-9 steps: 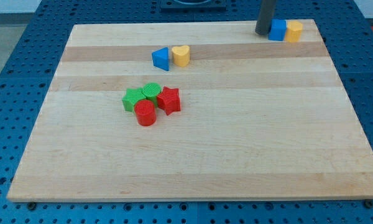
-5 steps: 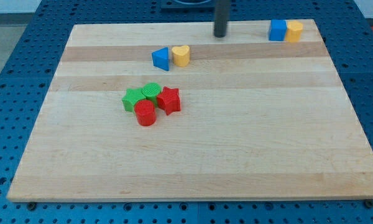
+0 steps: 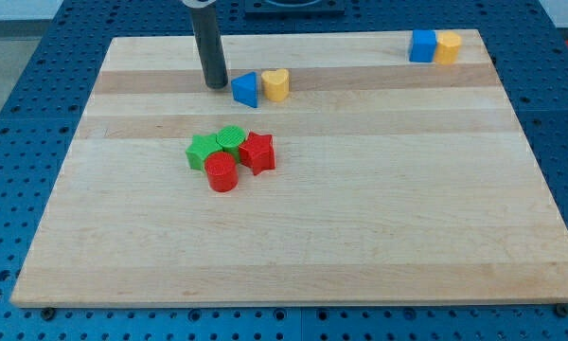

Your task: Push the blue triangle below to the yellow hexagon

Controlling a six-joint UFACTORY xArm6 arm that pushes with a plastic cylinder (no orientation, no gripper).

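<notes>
The blue triangle [image 3: 245, 89] lies at the board's upper middle, close to a yellow heart [image 3: 275, 84] on its right. My tip [image 3: 214, 84] stands just left of the blue triangle, very close to it. The yellow hexagon [image 3: 447, 46] sits at the board's top right corner, touching a blue cube [image 3: 422, 45] on its left.
A cluster lies left of the board's centre: a green block [image 3: 203, 151], a green cylinder [image 3: 231, 139], a red star [image 3: 257, 152] and a red cylinder [image 3: 221, 173]. The wooden board [image 3: 360, 208] rests on a blue perforated table.
My tip has moved from beside the blue cube at the top right, leftward along the top of the board, down to the left side of the blue triangle. No block has moved.
</notes>
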